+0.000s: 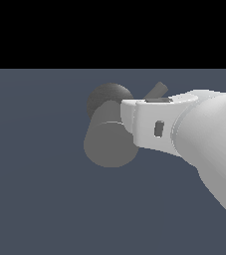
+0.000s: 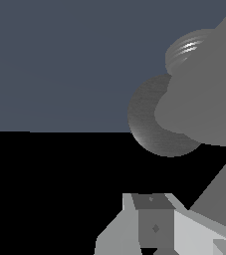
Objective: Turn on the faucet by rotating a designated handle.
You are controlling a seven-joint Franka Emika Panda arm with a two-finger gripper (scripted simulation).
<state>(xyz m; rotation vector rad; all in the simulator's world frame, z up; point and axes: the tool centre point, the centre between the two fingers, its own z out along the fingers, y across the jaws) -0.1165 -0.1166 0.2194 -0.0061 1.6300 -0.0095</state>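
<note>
1. The faucet (image 1: 109, 142), a fat grey cylinder joined to a darker dome, sits mid-floor with its flat round face toward the exterior view.
2. The handle (image 1: 157, 90), a short grey rod, projects up past the arm's white wrist.
3. The gripper (image 2: 154, 226) sits close against the faucet; whether its fingers are spread or pressed together cannot be told.
4. Recommendation: bear on the rod near its tip and sweep steadily round its pivot, not pushing the body.
</note>
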